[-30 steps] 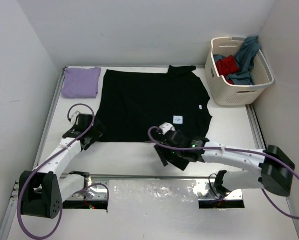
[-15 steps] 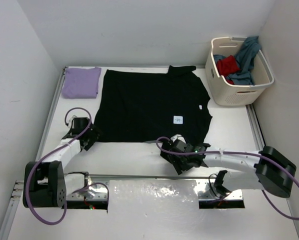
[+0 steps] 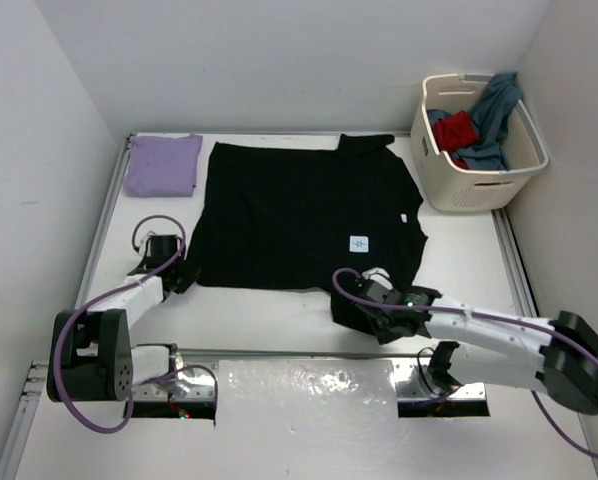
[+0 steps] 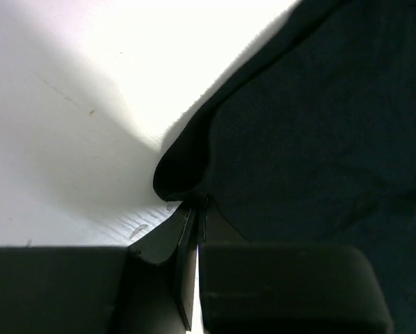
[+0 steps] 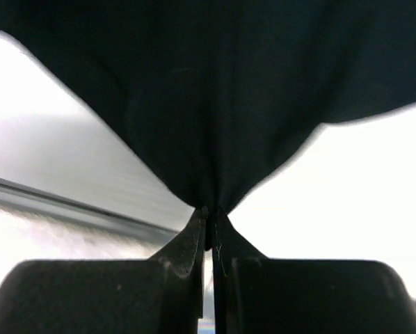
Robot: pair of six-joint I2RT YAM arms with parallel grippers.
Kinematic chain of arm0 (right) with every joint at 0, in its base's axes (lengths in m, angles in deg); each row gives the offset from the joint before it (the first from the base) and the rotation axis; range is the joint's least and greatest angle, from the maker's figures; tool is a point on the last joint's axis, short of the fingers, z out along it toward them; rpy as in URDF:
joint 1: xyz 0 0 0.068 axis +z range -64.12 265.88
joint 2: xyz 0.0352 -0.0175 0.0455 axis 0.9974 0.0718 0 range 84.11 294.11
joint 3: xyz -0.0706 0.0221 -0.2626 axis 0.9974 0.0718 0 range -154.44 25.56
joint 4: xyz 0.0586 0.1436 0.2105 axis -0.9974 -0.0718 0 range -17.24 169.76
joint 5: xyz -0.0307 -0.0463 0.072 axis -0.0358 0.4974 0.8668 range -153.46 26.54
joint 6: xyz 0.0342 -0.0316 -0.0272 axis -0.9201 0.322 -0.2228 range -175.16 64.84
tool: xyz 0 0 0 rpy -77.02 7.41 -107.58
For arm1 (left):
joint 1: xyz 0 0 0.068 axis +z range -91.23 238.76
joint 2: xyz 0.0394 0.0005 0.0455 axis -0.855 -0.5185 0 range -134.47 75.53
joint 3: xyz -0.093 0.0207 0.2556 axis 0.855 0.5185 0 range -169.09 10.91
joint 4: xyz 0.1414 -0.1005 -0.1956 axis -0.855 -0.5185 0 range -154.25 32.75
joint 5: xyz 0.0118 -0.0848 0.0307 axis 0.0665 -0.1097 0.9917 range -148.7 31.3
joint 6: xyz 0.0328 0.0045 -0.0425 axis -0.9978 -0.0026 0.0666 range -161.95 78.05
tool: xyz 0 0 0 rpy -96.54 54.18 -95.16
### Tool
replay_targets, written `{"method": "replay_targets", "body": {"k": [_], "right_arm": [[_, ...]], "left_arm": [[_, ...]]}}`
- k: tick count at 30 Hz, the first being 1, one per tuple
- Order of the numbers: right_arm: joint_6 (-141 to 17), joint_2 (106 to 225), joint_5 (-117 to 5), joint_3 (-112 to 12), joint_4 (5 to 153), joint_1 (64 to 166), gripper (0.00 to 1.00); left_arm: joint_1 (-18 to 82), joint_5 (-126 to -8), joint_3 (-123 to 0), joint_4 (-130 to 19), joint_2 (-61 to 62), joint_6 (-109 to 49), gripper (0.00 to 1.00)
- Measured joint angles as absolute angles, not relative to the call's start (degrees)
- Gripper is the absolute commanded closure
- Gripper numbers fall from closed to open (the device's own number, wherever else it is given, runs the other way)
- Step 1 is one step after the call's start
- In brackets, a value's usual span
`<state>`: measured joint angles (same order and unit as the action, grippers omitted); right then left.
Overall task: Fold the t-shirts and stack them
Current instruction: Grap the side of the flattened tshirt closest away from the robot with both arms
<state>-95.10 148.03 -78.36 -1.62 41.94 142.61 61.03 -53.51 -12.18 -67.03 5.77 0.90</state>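
The black t-shirt [image 3: 299, 210] lies spread flat on the bench [image 3: 279, 315], its long axis running from left to right. The left jaws are clamped on its near-left corner and the right jaws on its near-right corner, with cloth fanning forward from each pinch. A small white tag [image 3: 358, 243] shows on the shirt, its print too small to read.

White table [image 3: 264, 315], plain white walls [image 3: 279, 60]

Matt black cloth t-shirt [image 3: 299, 215], soft lavender cloth t-shirt [image 3: 162, 165], smooth cream plastic basket [image 3: 476, 190]
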Motion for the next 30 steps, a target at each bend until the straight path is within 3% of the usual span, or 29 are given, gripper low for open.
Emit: {"method": "replay_targets", "body": {"k": [9,16,23,30], "right_arm": [[-101.8,133.4,-77.3,1.7,29.6,138.5,1.0],[-98.9,138.3,-74.7,1.6,31.7,138.5,1.0],[-95.5,142.2,-78.1,-8.7,31.8,138.0,1.0],[-91.5,143.5,-82.4,-17.2,31.2,131.2,1.0]], "left_arm": [[61.0,-51.0,-12.4,-72.1,8.3,1.9,1.0],[61.0,-52.4,-12.3,-74.3,13.4,1.1,1.0],[61.0,-53.3,-14.5,-75.6,13.7,0.5,1.0],[61.0,-53.9,-21.0,-75.1,10.5,0.5,1.0]]}}
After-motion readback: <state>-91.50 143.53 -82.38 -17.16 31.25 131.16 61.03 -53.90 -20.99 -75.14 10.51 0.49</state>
